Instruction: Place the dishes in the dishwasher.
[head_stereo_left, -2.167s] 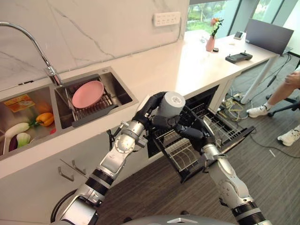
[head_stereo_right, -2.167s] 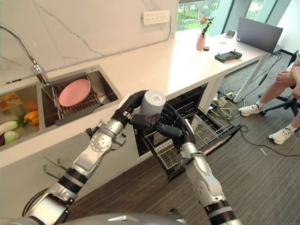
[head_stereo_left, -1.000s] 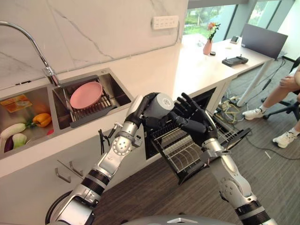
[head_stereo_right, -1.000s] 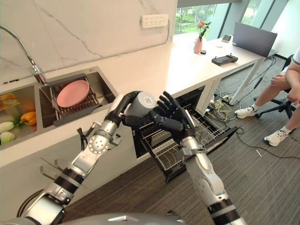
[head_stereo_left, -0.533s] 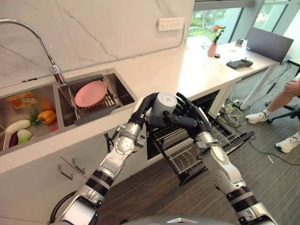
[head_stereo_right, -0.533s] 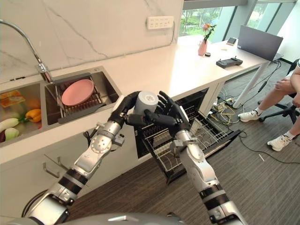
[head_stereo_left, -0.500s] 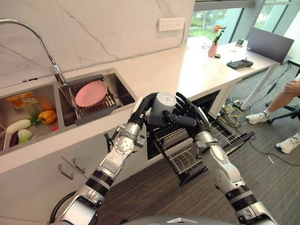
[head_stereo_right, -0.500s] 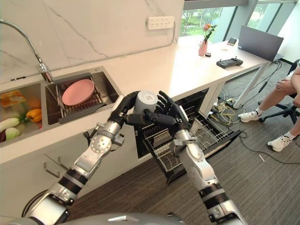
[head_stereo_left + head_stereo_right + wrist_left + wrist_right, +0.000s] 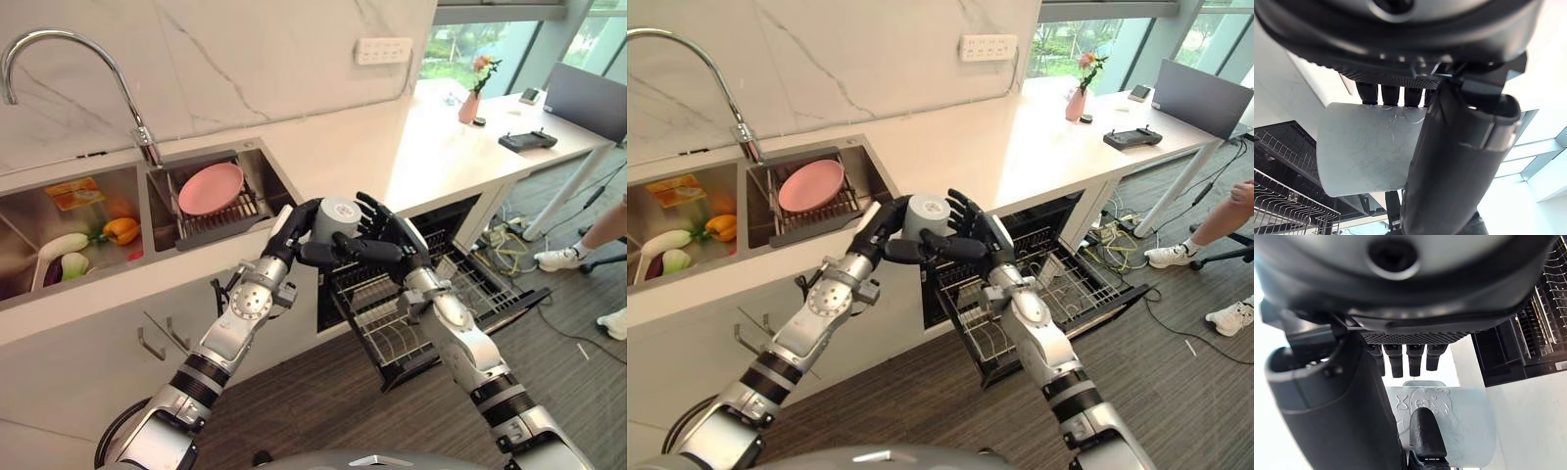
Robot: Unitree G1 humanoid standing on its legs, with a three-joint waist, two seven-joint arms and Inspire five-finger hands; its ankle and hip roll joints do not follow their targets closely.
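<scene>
While the left hand (image 9: 299, 228) grips the pale cup (image 9: 336, 219) above the pulled-out dishwasher rack (image 9: 411, 323), the right hand (image 9: 392, 243), fingers spread against it, should wrap firmly before any release.

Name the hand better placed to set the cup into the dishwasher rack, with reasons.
Right, probably. The right hand is at the cup on the side toward the pulled-out rack; the left hand, gripping it, is on the sink side.
</scene>
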